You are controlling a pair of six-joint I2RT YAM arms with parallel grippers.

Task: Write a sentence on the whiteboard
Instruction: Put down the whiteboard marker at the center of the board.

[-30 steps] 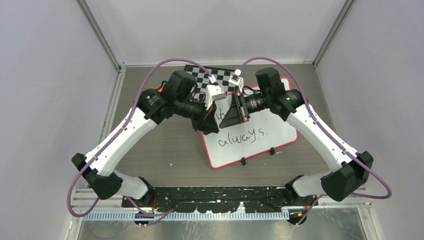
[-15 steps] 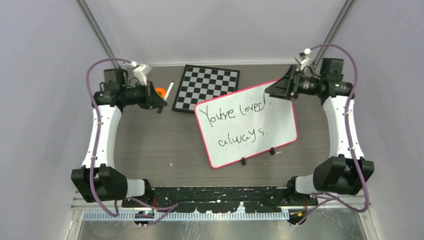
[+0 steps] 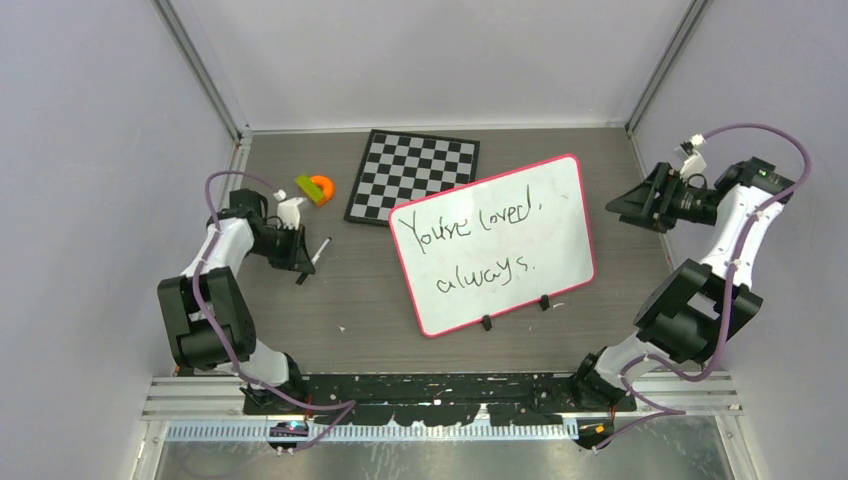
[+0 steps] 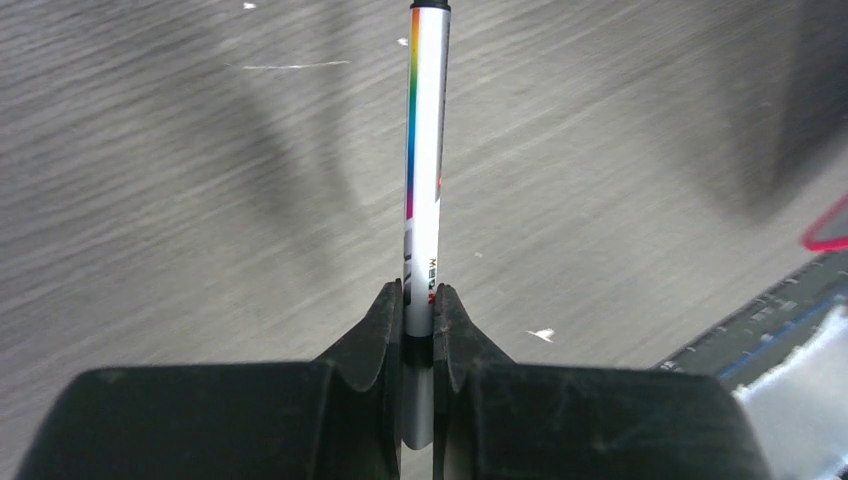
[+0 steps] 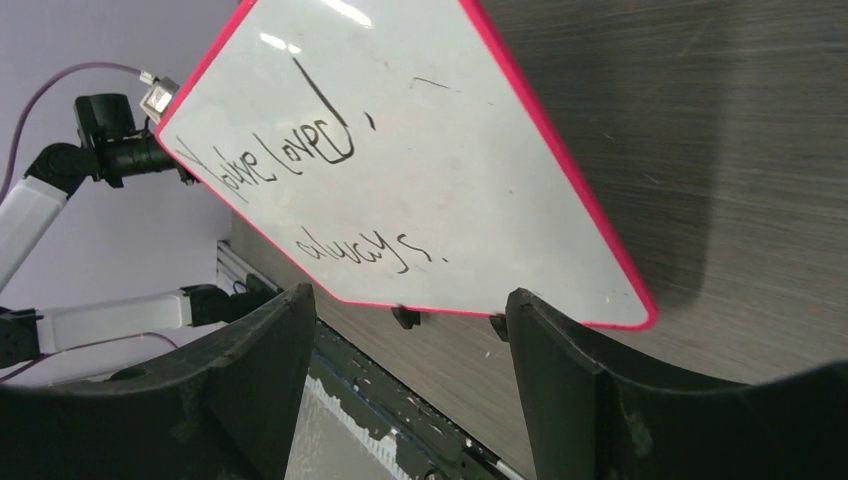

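Whiteboard point(image 3: 556, 214) with a pink-red frame stands propped up and askew on the counter point(image 3: 340, 300), between the two tools and touching neither. Its sentence point(image 3: 466, 227) reads "You're loved, always." in two lines of thin black script. Two small black clips point(image 3: 486, 322) sit on the board's near long edge. The board's far left corner rises by the near edge of a checkerboard point(image 3: 415, 175). The right tool point(image 3: 618, 206) hangs just off the board's right edge, aimed at it, jaws spread wide and holding nothing. The left tool point(image 4: 420, 305) is well off to the board's left, clenched on a silver marker point(image 4: 424, 150) with a rainbow stripe, which juts out ahead of its fingertips. Just beyond that tool lies a small orange and green object point(image 3: 315, 187).
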